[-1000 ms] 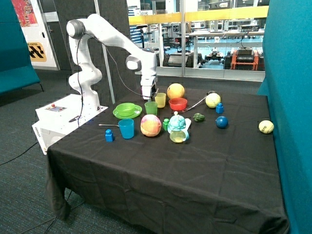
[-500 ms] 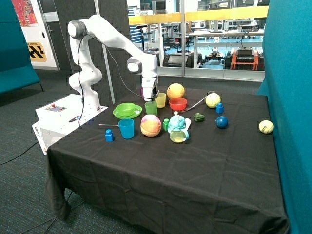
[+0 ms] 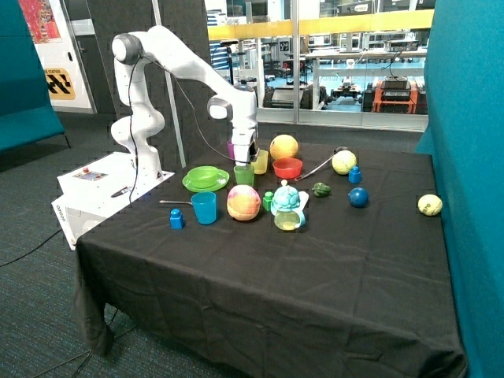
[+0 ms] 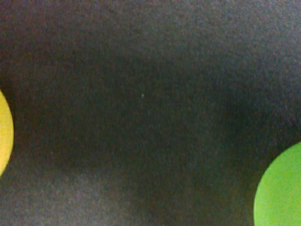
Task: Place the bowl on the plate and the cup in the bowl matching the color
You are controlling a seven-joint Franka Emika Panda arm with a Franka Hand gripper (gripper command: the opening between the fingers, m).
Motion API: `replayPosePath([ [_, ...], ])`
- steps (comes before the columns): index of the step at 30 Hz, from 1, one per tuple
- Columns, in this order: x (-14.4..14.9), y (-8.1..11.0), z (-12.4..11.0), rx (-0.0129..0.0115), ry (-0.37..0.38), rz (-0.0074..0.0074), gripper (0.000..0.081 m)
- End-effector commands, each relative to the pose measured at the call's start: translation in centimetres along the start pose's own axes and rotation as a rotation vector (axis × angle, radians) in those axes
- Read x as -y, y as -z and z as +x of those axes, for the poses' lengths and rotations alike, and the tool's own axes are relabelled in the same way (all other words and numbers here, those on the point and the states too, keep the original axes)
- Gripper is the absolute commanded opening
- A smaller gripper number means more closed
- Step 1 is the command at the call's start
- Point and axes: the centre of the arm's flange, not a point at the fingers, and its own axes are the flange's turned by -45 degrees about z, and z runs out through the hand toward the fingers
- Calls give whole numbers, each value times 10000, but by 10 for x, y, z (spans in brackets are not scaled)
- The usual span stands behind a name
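Note:
The green plate (image 3: 189, 183) lies on the black cloth near the robot's base. The light-green bowl (image 3: 206, 175) appears to sit on it. The light-green cup (image 3: 244, 176) stands upright on the cloth between the plate and the red-orange bowl (image 3: 287, 168), beside the yellow cup (image 3: 261, 162). My gripper (image 3: 245, 161) hangs straight down, just above the green cup's rim. The wrist view shows black cloth with a green round edge (image 4: 282, 188) and a yellow round edge (image 4: 3, 134). I cannot tell which things these edges belong to.
A blue cup (image 3: 204, 208), a blue block (image 3: 176, 219), a pink-yellow ball (image 3: 244, 202) and a teal teapot toy (image 3: 287, 209) stand in front of the cup. An orange-yellow ball (image 3: 284, 147) lies behind it. Further balls (image 3: 344, 162) lie towards the table's far side.
The gripper has moved down and slightly sideways, staying above the green cup. The objects on the table have not moved.

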Motion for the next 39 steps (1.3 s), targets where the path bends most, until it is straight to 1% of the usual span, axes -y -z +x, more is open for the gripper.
replayPosePath([
  [1,2,-4,4,6,-4,-6,126],
  [2,3,-4,4,6,-78,-6,63],
  [3,3,-4,4,6,-78,-6,32],
  [6,3,-5,4,6,-97,-6,4],
  [29,1,-5,4,6,-131,-6,0],
  [36,1,1,7,6,-79,-6,0],
  [39,1,8,10,6,-34,-6,0],
])
